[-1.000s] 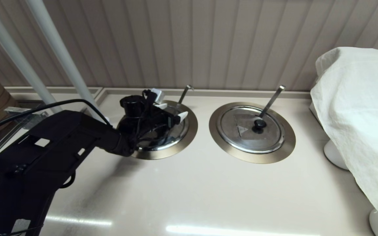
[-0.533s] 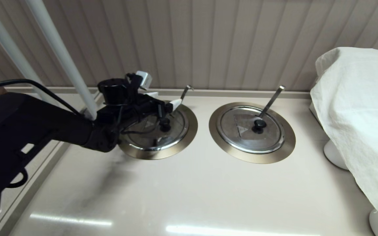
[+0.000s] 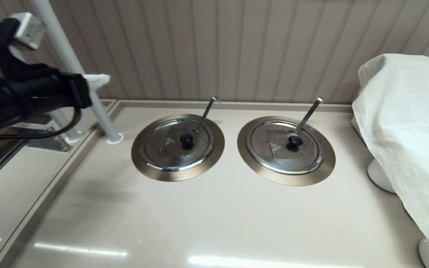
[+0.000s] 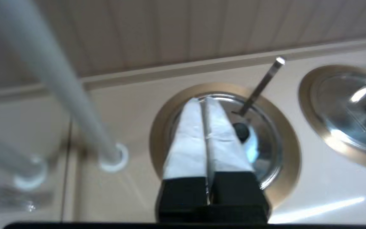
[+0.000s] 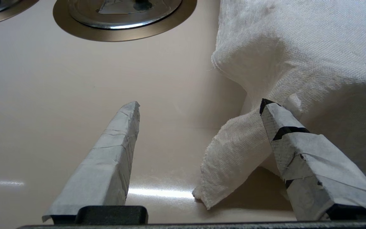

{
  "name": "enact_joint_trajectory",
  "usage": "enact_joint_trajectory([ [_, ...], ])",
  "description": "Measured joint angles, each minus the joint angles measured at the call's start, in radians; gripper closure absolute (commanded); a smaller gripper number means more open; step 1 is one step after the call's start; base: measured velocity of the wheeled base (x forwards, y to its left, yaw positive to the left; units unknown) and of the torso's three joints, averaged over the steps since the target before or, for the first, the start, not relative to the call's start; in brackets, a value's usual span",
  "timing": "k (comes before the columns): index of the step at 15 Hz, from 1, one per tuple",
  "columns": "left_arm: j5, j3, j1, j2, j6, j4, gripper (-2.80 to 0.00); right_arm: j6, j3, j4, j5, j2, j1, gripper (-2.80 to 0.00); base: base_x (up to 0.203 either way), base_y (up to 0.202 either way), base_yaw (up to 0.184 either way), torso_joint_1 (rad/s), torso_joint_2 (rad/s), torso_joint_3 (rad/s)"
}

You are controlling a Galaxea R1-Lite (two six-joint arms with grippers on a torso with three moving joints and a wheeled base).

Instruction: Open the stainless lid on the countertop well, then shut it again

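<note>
The stainless lid [image 3: 177,143] lies flat and closed in the countertop well [image 3: 177,174], on the left of the pair set into the pale counter [image 3: 214,219]. Its black knob [image 3: 187,139] sits near the middle, with a faint triangle mark just to its left. The thin ladle rod [image 3: 206,111] rises through the notch at the lid's far right edge and leans toward the wall, its hooked tip uppermost.

The left gripper [image 3: 96,80] is high up at the far left, well apart from the lid, just in front of a slanted white pole [image 3: 73,67] whose foot stands on the counter left of the well. In the left wrist view its taped fingers [image 4: 187,140] are pressed together with nothing between them, and the lid [image 4: 262,140] and well flange [image 4: 289,159] show beyond them.

To the right sits the twin lid [image 3: 284,146] in its own well, also closed, with a thin ladle handle [image 3: 308,113] angled up from it. Farther right, a white cloth [image 3: 408,126] drapes over something at the counter's edge.

The right gripper [image 5: 199,109] shows only in its own wrist view: it hovers low over the counter at the near right with its fingers spread wide and holding nothing, one finger [image 5: 297,143] close against the cloth [image 5: 297,54].
</note>
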Motion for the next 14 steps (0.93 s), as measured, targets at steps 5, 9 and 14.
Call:
enact_joint_trajectory([
  [5,0.116,0.168,0.073,-0.525,0.003,0.406,0.0,0.0,0.0,0.0,0.0,0.0,0.0,-2.8,0.0,0.0,0.0,0.0,0.0,0.0],
  [9,0.106,0.297,0.088,-0.927,-0.001,0.605,0.0,0.0,0.0,0.0,0.0,0.0,0.0,-2.8,0.0,0.0,0.0,0.0,0.0,0.0],
  [14,0.059,0.484,0.093,-1.318,0.057,0.861,0.0,-0.001,0.0,0.0,0.0,0.0,0.0,-2.8,0.0,0.0,0.0,0.0,0.0,0.0],
])
